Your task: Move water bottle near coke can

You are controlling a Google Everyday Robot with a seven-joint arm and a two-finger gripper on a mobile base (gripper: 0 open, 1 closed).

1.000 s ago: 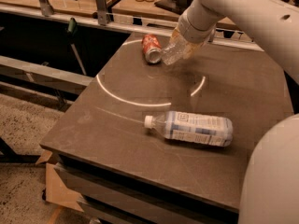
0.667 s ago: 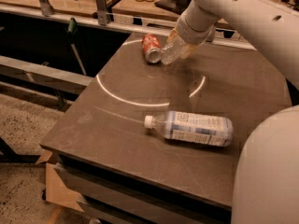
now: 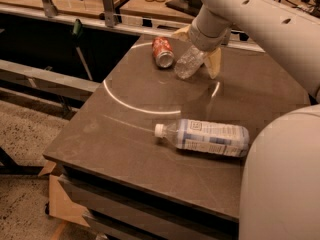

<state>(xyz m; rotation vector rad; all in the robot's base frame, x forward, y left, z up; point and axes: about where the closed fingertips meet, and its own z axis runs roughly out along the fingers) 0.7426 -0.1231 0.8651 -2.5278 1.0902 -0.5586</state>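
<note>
The hand (image 3: 198, 48), open around the tilted water bottle (image 3: 188, 64), has dipped lower, bottle now just beside the coke can (image 3: 163, 52) on the worktop (image 3: 140, 159), so backing away looks next.

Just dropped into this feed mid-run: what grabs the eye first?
The white arm sweeps in from the upper right, and its hand is open around the tilted water bottle at the far side of the table. Just beside the bottle, the coke can lies on its side. Nearer the front, a larger labelled bottle lies flat.
</note>
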